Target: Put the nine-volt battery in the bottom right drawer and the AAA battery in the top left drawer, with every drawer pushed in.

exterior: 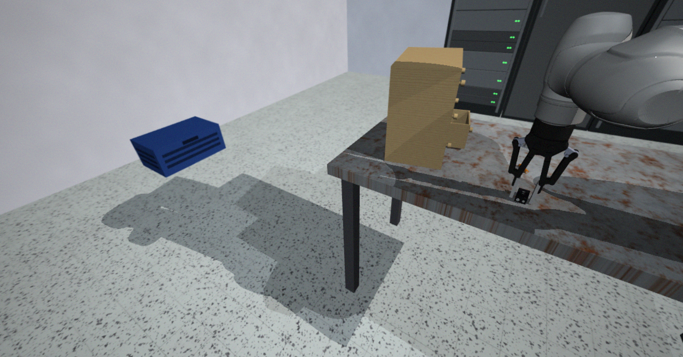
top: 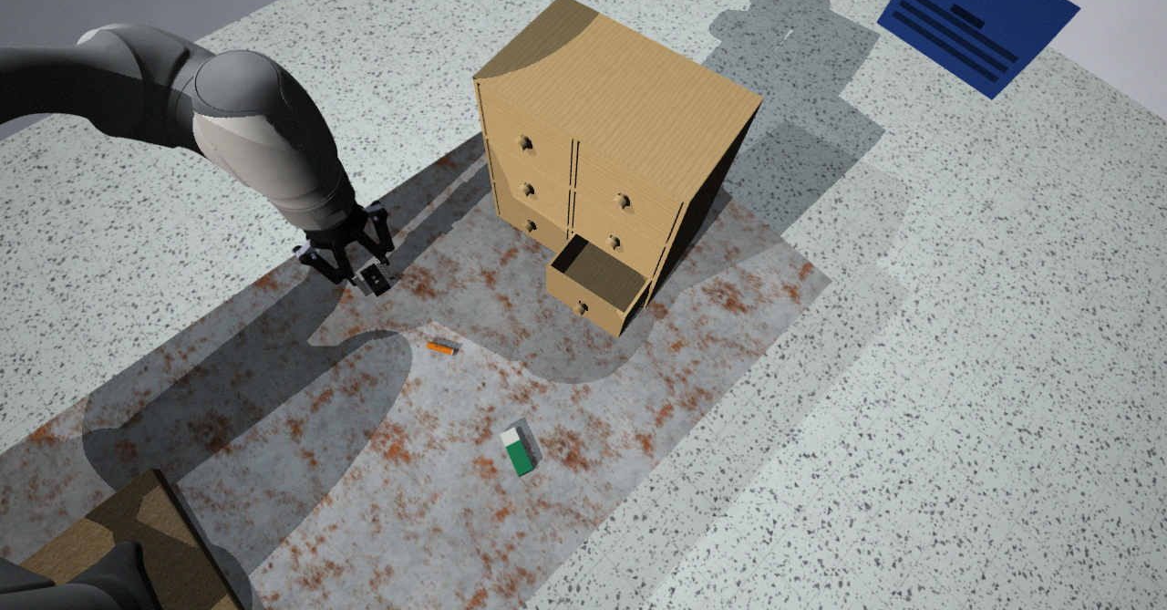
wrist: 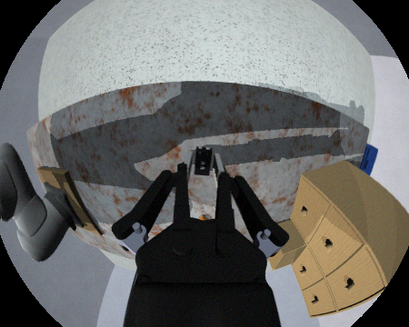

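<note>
The nine-volt battery (top: pixel 376 279) (exterior: pixel 522 196) (wrist: pixel 204 162), a dark block with two terminals, is on the table. My gripper (top: pixel 374 274) (exterior: pixel 523 192) (wrist: pixel 203 159) points down over it, part-open, a finger on either side; I see no firm grip. The orange AAA battery (top: pixel 440 347) lies on the table between gripper and green and white block. The wooden chest (top: pixel 628 92) (exterior: pixel 420 111) (wrist: pixel 373 195) stands upright, with three rows of two drawers. Its bottom right drawer (top: pixel 599 310) (exterior: pixel 459 135) is pulled partway out, and its visible inside looks empty. The other drawers look pushed in.
A green and white block (top: pixel 518 453) lies on the table in front of the chest. A brown board (top: pixel 175 537) (wrist: pixel 61 177) is under the arm's base. The table's edge runs close beyond the nine-volt battery. A blue box (top: pixel 979 43) (exterior: pixel 181 147) is off the table.
</note>
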